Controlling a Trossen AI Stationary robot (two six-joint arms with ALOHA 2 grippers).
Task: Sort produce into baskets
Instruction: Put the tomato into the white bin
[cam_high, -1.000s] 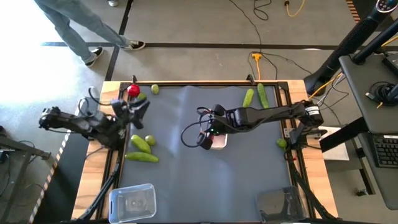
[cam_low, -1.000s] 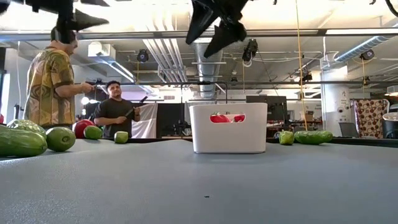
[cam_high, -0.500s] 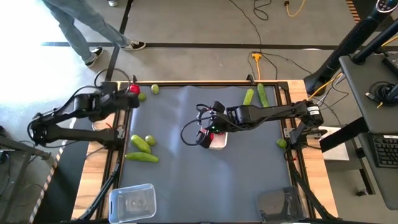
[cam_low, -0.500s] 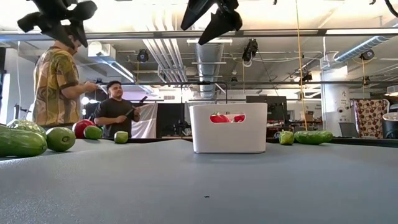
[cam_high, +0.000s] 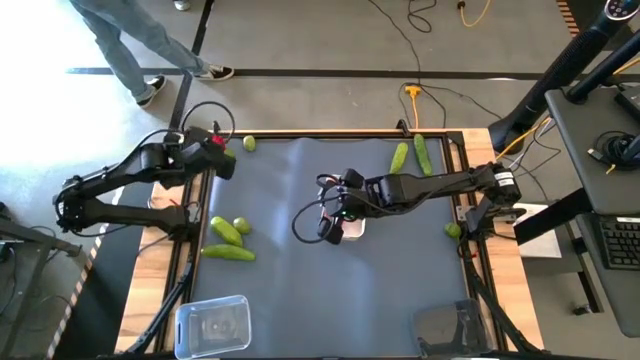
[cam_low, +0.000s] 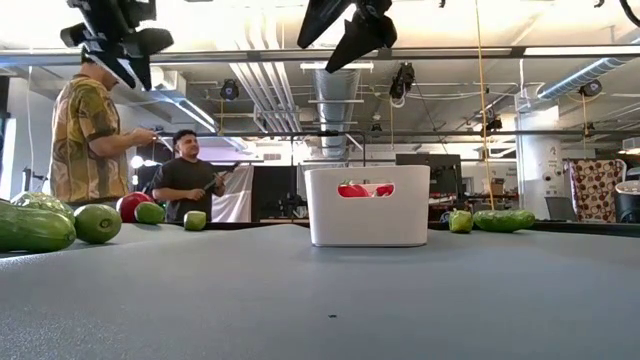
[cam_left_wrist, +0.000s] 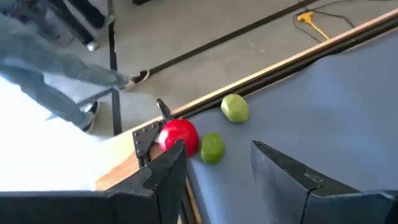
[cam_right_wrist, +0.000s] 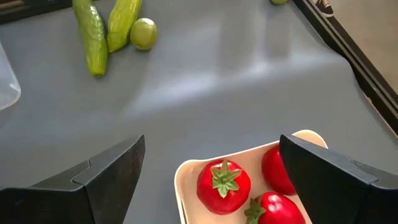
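Note:
My left gripper (cam_high: 221, 164) (cam_left_wrist: 217, 177) is open and empty, up in the air near the table's far-left corner. It is just short of a red tomato (cam_left_wrist: 179, 135) (cam_high: 213, 141) and two limes (cam_left_wrist: 212, 148) (cam_left_wrist: 235, 107) that lie on the mat. My right gripper (cam_high: 330, 227) (cam_right_wrist: 214, 180) is open and empty, high above the white tray (cam_high: 352, 227) (cam_low: 367, 205) at mid-table. That tray holds three tomatoes (cam_right_wrist: 224, 182). Two cucumbers (cam_high: 227, 232) (cam_high: 228, 253) and a lime (cam_high: 241, 226) lie at the left.
Two cucumbers (cam_high: 400, 156) (cam_high: 423, 153) lie at the far right, and a lime (cam_high: 452, 230) lies at the right edge. The clear tray (cam_high: 212, 325) stands at the near left, the dark tray (cam_high: 450, 328) at the near right. People stand beyond the table.
My left arm has stretched out, and its gripper has gone toward the table's far-left corner, toward the red tomato, and has turned. My right gripper has stayed above the white tray.

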